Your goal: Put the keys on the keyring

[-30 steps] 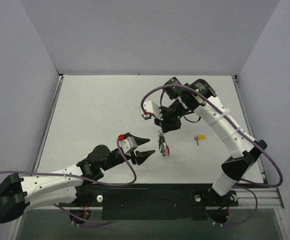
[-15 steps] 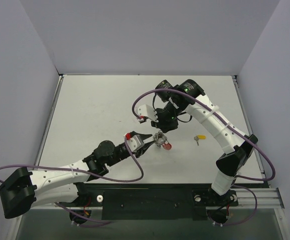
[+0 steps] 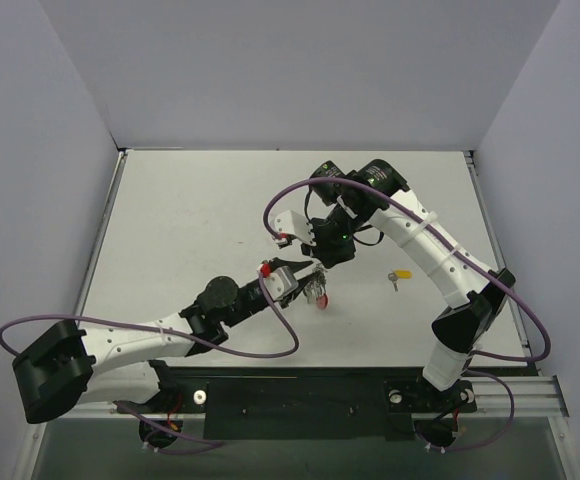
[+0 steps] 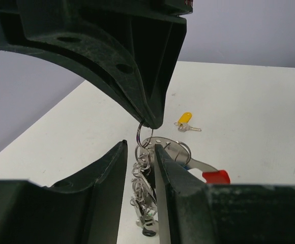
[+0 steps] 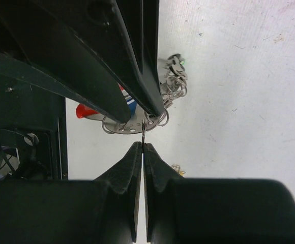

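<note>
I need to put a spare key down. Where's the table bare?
Bare: the table's far-left stretch, left of the right arm. Crowded: centre, where left gripper and right gripper meet the keyring; also around the yellow key.

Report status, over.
Right end effector shut on keyring, keys hanging. Left end effector straddles keys, grip unclear. Yellow key loose on table. No obstruction seen.

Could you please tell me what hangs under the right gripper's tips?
The keyring, pinched by the right gripper, with keys dangling below it between the left gripper's open jaws. The keys overlap, so their number cannot be seen.
</note>
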Controlling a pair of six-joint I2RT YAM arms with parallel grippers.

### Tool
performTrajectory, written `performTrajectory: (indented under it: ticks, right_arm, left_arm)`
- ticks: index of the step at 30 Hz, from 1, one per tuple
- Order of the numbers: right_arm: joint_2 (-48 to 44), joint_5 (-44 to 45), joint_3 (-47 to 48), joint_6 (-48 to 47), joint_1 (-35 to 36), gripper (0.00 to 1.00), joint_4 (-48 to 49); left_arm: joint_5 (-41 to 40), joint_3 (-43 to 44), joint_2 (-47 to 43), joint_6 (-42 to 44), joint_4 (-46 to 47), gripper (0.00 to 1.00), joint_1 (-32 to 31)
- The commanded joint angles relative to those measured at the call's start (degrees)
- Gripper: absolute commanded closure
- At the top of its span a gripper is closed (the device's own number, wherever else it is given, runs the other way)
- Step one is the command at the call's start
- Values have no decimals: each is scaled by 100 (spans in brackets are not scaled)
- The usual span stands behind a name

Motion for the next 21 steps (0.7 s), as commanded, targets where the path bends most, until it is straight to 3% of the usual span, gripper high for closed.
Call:
performTrajectory:
  ticks: [1, 21]
  right_arm:
    - [-19, -155, 187, 4, 57, 100, -1524]
    - [-10, -234, 214, 4, 74, 100, -1532]
  left_arm:
    - [89, 339, 54, 113, 452, 63, 22]
    - [494, 681, 89, 288, -637, 80, 163]
